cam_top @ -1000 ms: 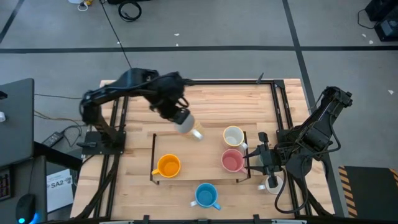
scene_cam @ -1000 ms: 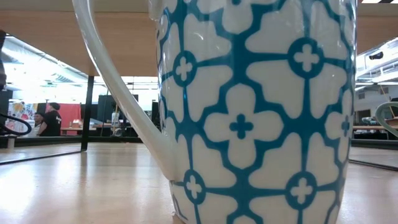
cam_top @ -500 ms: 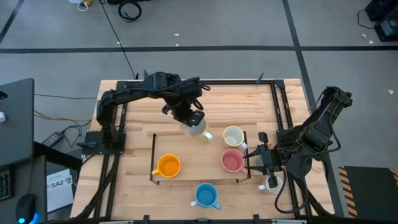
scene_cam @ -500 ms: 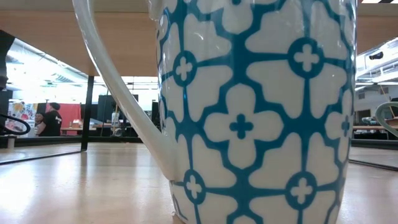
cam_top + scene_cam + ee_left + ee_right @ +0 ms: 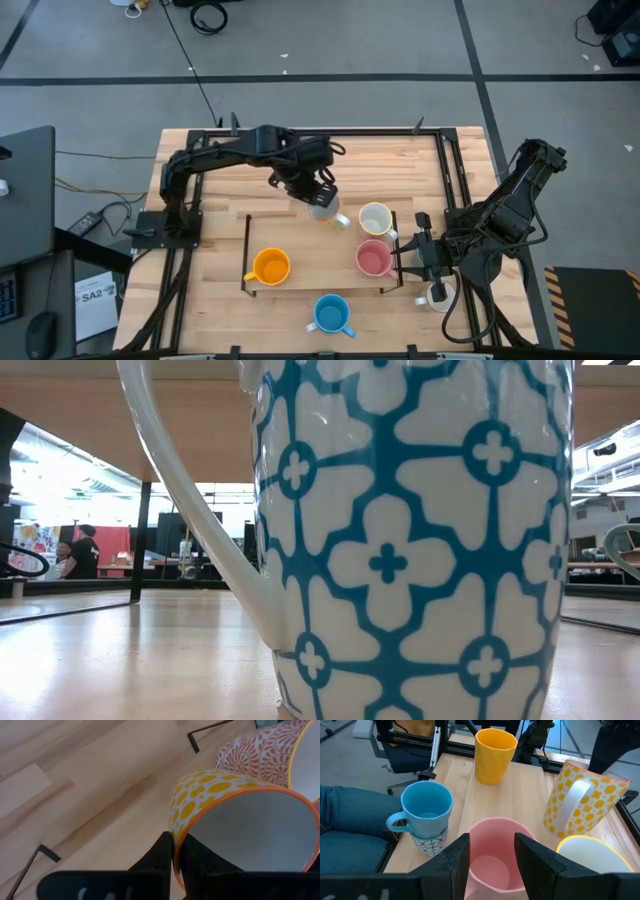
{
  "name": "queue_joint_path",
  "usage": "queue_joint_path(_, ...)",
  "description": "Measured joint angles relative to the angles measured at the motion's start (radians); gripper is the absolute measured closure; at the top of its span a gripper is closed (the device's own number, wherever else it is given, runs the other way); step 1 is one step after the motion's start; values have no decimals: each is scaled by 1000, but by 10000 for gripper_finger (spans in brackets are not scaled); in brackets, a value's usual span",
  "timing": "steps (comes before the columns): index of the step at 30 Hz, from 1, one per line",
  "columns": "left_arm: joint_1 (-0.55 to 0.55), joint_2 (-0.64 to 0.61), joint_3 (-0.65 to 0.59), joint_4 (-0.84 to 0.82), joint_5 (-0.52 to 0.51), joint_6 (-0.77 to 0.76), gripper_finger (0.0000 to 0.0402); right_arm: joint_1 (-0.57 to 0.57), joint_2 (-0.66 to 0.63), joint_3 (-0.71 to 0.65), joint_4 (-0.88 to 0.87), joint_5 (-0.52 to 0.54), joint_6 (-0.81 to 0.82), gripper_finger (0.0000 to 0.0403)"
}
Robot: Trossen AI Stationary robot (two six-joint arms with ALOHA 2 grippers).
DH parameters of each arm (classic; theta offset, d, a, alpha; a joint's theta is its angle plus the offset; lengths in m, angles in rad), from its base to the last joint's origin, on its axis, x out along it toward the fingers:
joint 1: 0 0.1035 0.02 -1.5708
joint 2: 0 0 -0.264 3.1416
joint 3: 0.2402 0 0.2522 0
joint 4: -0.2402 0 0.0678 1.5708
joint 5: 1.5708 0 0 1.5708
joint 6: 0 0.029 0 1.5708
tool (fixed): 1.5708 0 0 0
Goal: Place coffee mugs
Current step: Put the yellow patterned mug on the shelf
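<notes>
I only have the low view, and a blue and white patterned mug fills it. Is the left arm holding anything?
Observer: Yes. The left gripper has its jaws shut on the rim of a yellow-spotted mug.
Operator: Where is that on the table?
Observer: In the high view it is right beside the cream mug.
Operator: And the right arm?
Observer: The right gripper sits with its jaws open at the pink mug, by the table's right side.
</notes>
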Motion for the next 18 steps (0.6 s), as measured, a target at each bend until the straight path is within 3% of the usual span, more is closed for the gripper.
queue_joint_path(18,-54,51,0,3,-45,27,375,0,0,0,0,-6,0,243)
